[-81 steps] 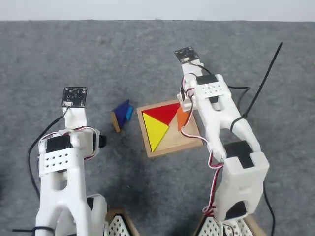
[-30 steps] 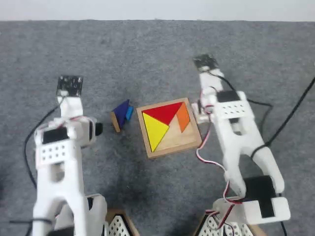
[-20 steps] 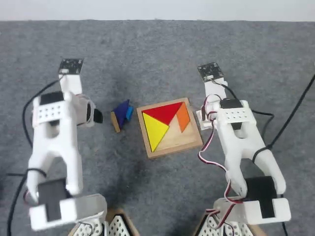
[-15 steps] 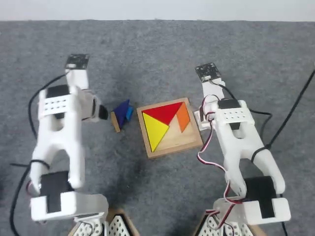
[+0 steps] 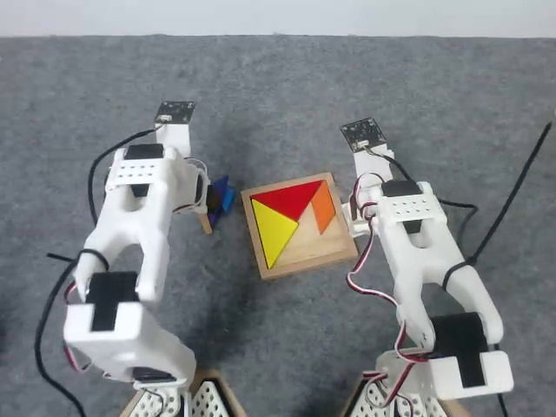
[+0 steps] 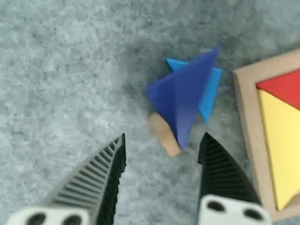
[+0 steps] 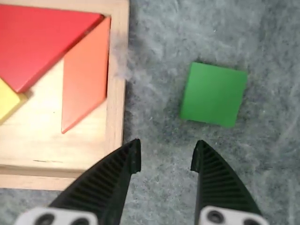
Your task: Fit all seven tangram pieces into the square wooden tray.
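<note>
Hanging released and holding nothing, the left gripper (image 6: pixel 163 140) has edged in a little from the left and now sits just over a small heap of loose pieces beside the tray (image 5: pixel 304 259). Its fingers are spread to either side of the heap. The right gripper (image 7: pixel 167 145), likewise spread and empty, has drawn back off the tray to its outer edge. The orange parallelogram (image 7: pixel 84 77), earlier under that gripper, now lies flat inside against the rim. It touches the red triangle (image 7: pixel 37 42), with the yellow triangle (image 5: pixel 274 230) next to that and bare wood along the near side. The left wrist view shows the heap closely: a dark blue triangle (image 6: pixel 185 98) leans tilted over a light blue piece (image 6: pixel 208 91) and a bare wooden piece (image 6: pixel 163 133). The right wrist view shows a green square (image 7: pixel 213 95) on the mat near the tray, a spot the arm covers from above.
</note>
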Controlling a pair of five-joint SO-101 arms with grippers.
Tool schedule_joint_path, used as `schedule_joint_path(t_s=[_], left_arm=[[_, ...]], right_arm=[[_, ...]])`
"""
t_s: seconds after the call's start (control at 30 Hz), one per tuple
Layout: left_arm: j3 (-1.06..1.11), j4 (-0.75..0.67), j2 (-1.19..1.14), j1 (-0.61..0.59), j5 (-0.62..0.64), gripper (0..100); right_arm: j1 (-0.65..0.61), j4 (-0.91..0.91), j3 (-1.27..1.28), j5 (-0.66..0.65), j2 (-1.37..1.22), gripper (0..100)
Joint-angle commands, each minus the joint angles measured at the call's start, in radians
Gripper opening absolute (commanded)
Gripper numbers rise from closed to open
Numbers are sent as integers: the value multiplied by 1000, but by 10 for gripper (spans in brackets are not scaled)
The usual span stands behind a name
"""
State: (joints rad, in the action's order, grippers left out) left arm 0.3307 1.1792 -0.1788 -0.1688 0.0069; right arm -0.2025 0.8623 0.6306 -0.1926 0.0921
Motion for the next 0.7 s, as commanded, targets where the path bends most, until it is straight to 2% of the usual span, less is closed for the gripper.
schedule_joint_path(t_s=[0.0,0.1,0.33,0.53,0.67], left_arm=[[-74,-21,-21,-18,25,207],[-81,-21,-35,-17,25,164],[-79,-23,-41,-11,23,150],[-76,-23,-43,-11,12,44],[-76,-17,-44,-11,-54,95]], right_arm=[[-8,-12,-8,-3,56,196],[-8,-12,-8,-3,56,195],[-8,-12,-8,-3,56,195],[-8,-12,-8,-3,56,195],[-8,-12,-8,17,56,195]])
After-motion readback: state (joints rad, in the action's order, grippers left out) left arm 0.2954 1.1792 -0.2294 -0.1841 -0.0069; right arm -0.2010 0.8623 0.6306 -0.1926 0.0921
